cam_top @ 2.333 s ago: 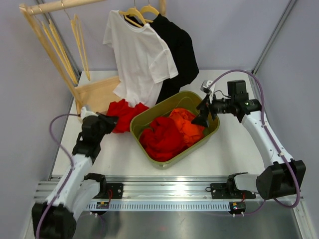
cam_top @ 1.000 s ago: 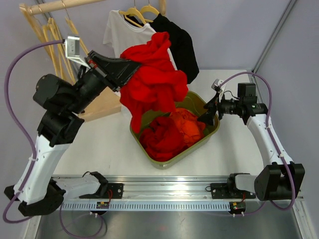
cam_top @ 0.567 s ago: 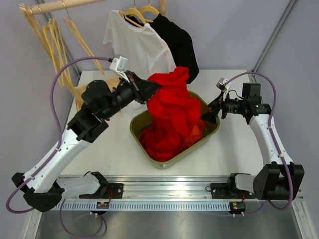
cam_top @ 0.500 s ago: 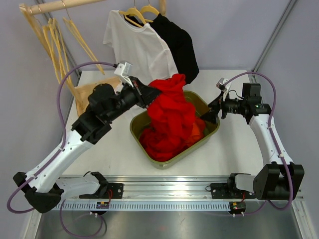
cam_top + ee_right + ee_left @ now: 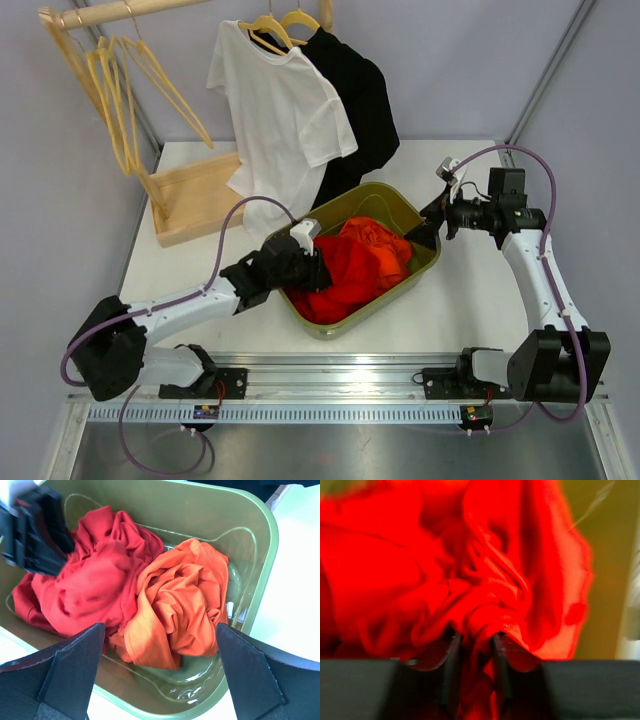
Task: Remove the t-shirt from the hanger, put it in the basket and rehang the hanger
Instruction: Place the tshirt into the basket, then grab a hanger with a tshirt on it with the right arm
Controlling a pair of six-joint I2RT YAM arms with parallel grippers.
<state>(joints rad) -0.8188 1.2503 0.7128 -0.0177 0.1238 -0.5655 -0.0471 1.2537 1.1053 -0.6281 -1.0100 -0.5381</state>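
A red t-shirt lies bunched in the olive-green bin. My left gripper is low inside the bin's near-left part, opening to let go of a fold of the red t-shirt; cloth still sits between the fingers. In the right wrist view it shows as a black block on the red t-shirt. My right gripper is open and empty above the bin's right rim. A white t-shirt and a black t-shirt hang on yellow hangers behind the bin.
An orange t-shirt lies in the bin beside the red one and also shows in the right wrist view. Several bare wooden hangers hang on the rail at the far left. A wooden base stands left of the bin.
My left arm has swung down from high above the table, carrying the red t-shirt into the bin, and now lies low. The right arm has barely moved.
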